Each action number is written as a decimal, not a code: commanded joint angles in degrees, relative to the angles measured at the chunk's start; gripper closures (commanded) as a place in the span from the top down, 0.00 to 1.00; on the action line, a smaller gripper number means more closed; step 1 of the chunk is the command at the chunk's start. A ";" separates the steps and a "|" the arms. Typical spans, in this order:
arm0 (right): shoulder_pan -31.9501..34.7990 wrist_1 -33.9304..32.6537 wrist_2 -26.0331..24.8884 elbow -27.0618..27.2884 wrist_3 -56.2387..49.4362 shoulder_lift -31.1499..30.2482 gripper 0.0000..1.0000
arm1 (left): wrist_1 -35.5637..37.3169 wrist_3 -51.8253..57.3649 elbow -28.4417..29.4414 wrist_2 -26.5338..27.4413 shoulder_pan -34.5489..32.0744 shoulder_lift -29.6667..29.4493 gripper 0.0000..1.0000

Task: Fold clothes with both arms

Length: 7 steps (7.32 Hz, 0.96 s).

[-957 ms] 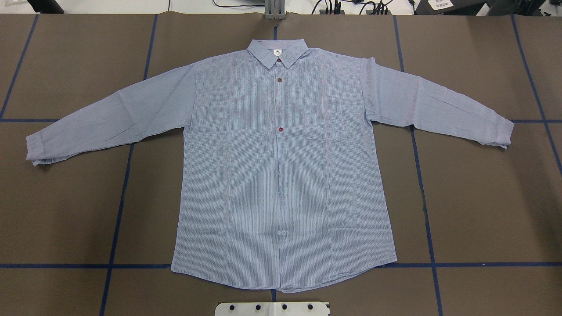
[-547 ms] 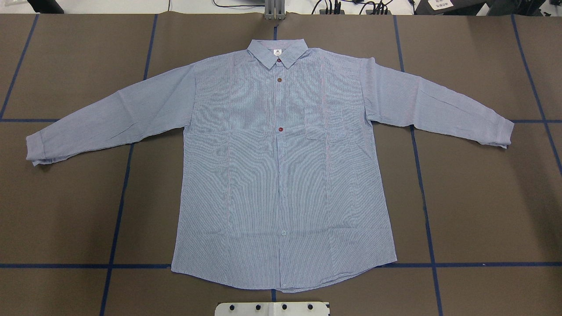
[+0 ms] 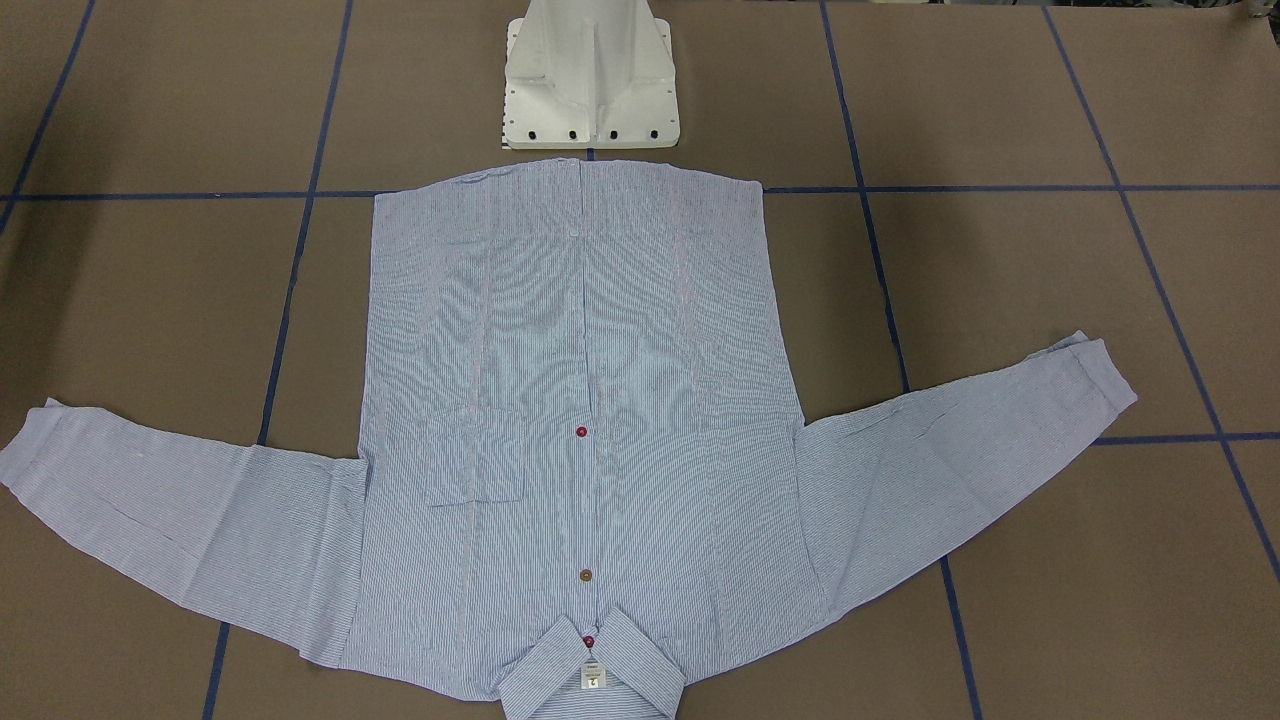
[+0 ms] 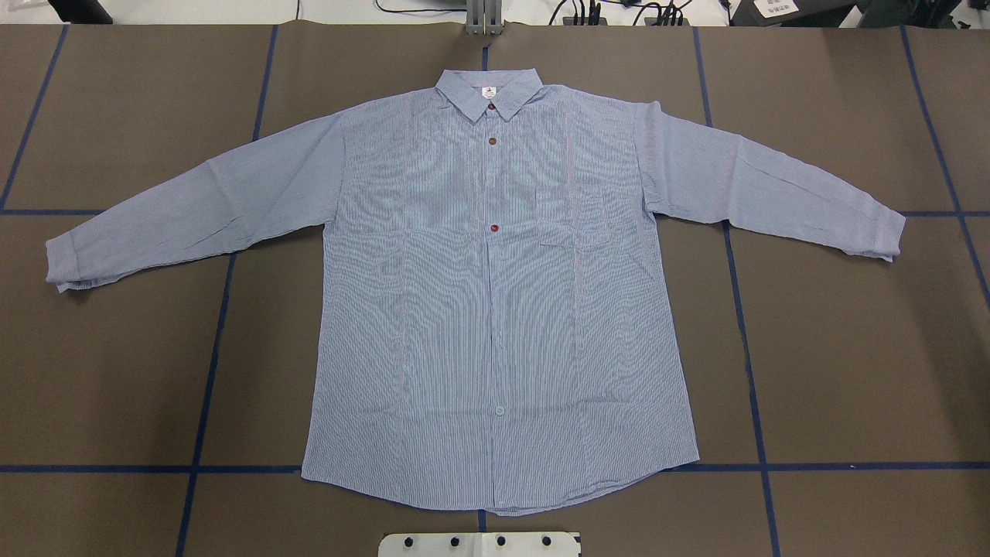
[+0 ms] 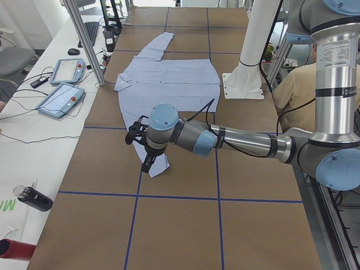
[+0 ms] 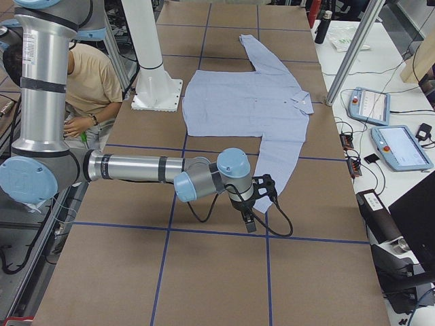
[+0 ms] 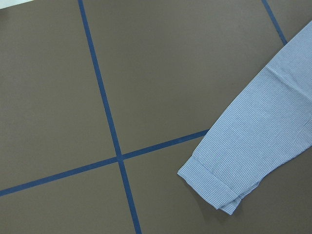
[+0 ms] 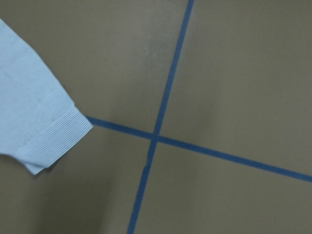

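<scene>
The light blue-and-white striped shirt (image 4: 495, 294) lies flat and face up on the brown table, buttoned, both sleeves spread out, collar at the far edge. It also shows in the front view (image 3: 580, 400). My left gripper (image 5: 142, 140) hovers over the left sleeve's cuff (image 7: 214, 185). My right gripper (image 6: 249, 216) hovers by the right sleeve's cuff (image 8: 53, 139). Both grippers show only in the side views, so I cannot tell whether they are open or shut. No fingers show in the wrist views.
The white pedestal base (image 3: 590, 80) stands at the shirt's hem. Blue tape lines (image 4: 209, 371) grid the table. Teach pendants (image 5: 59, 98) and a dark bottle (image 5: 34, 198) lie on the side bench. A seated person (image 6: 88, 81) is behind the robot.
</scene>
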 commanded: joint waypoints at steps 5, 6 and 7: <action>-11.41 1.88 14.22 -15.81 26.64 14.05 1.00 | -0.06 0.14 0.29 -0.02 0.18 -0.14 1.00; -12.21 2.14 15.91 -16.08 35.95 13.96 0.99 | -0.06 0.14 0.20 0.07 0.18 -0.14 1.00; -13.95 2.75 16.27 -16.08 45.79 13.88 0.99 | -0.06 0.23 0.29 0.07 0.18 -0.14 1.00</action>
